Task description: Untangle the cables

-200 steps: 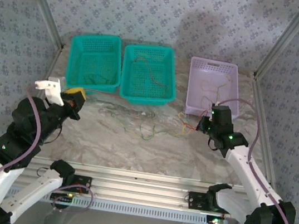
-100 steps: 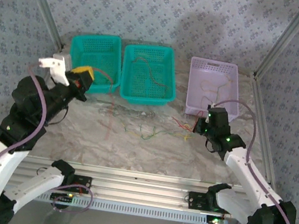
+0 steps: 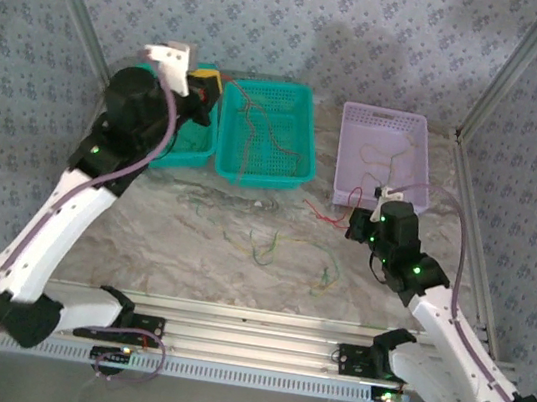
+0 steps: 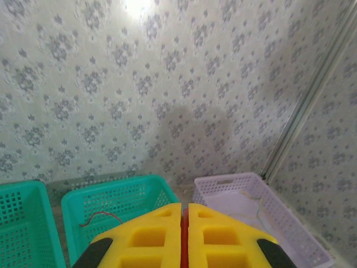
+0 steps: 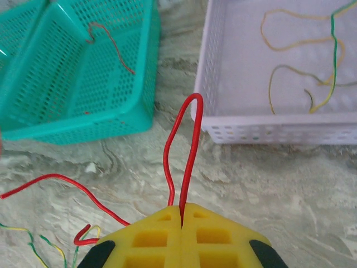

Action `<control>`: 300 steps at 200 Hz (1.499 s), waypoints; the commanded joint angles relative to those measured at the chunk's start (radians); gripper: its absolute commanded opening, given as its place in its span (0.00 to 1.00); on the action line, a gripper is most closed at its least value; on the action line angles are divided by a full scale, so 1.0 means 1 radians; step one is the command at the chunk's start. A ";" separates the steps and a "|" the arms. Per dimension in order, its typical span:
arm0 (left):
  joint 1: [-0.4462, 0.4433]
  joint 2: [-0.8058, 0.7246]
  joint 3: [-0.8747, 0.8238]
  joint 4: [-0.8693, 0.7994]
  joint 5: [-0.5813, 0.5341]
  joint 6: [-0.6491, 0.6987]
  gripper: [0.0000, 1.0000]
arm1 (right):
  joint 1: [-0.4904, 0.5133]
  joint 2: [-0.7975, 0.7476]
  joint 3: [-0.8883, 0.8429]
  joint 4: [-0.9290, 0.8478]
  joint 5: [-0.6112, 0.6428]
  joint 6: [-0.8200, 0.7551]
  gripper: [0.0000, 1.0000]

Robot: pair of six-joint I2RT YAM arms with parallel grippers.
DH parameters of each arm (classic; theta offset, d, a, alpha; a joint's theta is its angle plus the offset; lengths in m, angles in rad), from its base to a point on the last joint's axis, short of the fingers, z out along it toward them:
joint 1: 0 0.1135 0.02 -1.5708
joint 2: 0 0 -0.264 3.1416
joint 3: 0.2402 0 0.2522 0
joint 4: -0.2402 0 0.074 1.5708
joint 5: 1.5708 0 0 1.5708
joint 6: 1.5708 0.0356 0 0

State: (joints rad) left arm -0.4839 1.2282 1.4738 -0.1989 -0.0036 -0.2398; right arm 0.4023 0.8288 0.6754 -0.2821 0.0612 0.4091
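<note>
Right end effector clamps a looping red cable; left end effector pinches another red strand.

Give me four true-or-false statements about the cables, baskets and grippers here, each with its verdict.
1. The right gripper is shut on a red cable. True.
2. The lavender basket is empty. False: yellow and green cables lie in it.
3. The left gripper hangs open. False: it is shut, with a red strand showing between its fingers.
4. Green-yellow cables lie loose on the table. True.
</note>
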 commanded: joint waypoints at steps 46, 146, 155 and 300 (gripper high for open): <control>0.062 0.244 0.084 0.187 0.088 -0.016 0.00 | 0.033 -0.109 0.021 0.022 -0.044 -0.061 0.00; 0.091 0.556 0.317 0.181 0.136 -0.036 0.00 | 0.110 -0.119 0.013 0.011 -0.040 -0.083 0.00; 0.091 0.583 0.326 0.167 0.136 -0.036 0.00 | 0.115 -0.119 0.014 0.005 -0.032 -0.085 0.00; 0.054 0.771 0.111 0.186 0.122 -0.109 0.00 | 0.162 -0.103 0.024 -0.003 -0.010 -0.091 0.00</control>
State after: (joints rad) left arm -0.4091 1.9701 1.5932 -0.0250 0.1188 -0.3420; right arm 0.5488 0.7261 0.6758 -0.2737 0.0307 0.3271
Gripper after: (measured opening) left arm 0.064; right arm 0.050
